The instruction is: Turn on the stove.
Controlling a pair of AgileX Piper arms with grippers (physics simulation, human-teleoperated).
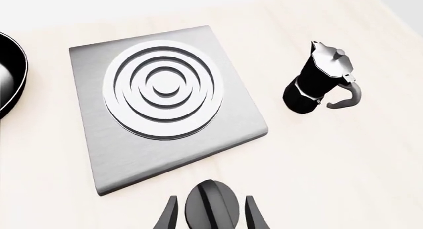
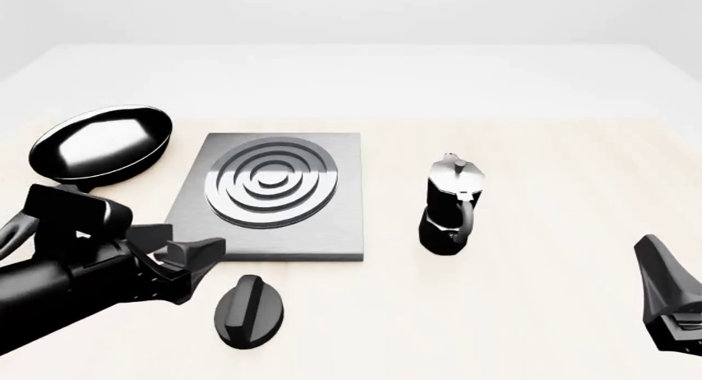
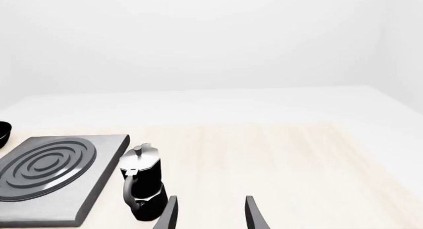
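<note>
The stove point(image 2: 274, 195) is a flat brushed-grey slab with raised silver rings, lying left of the table's middle. Its black round knob point(image 2: 250, 312) with a ridge lies on the table just in front of the slab. My left gripper point(image 2: 197, 269) hovers open just left of the knob and a little above it. In the left wrist view the knob point(image 1: 211, 206) shows between the spread fingers point(image 1: 168, 215), untouched, with the stove point(image 1: 165, 105) beyond. At the near right edge my right gripper point(image 2: 669, 306) is open and holds nothing; its fingertips point(image 3: 254, 214) are far from the stove point(image 3: 49, 174).
A black frying pan point(image 2: 104, 141) sits left of the slab, close to my left arm. A black-and-silver moka pot point(image 2: 450, 207) stands upright to the right of the slab. The pale table point(image 2: 548, 150) ends in a far edge at the back.
</note>
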